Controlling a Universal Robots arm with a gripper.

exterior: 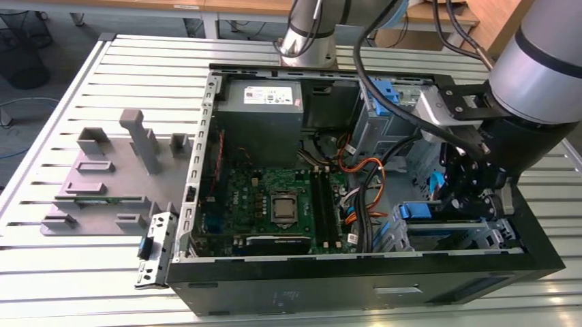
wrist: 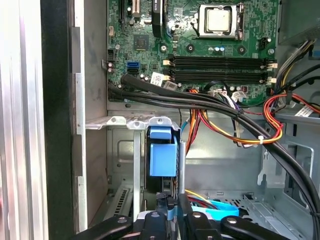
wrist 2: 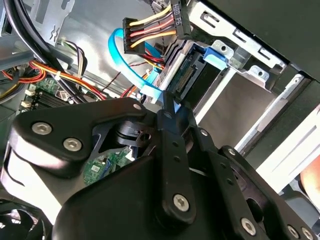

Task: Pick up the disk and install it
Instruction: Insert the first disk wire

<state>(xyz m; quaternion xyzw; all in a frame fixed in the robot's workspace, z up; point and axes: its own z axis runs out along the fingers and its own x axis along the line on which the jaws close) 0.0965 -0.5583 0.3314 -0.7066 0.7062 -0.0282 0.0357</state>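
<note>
The black end effector (wrist 2: 171, 111), built of bolted links, stood inside the open black computer case (exterior: 364, 286); whether it was clenched or released could not be told. Just ahead of it the disk (wrist 2: 192, 80) sat in the sheet-metal drive cage (wrist 2: 257, 72), with one blue plastic rail (wrist 2: 216, 56) along its edge. One flat light-blue cable (wrist 2: 116, 50) and one plug (wrist 2: 131, 34) with yellow and red wires hung beside the disk. Farther beyond lay one green motherboard (wrist: 187, 37) bearing one square silver socket (wrist: 218, 20).
</note>
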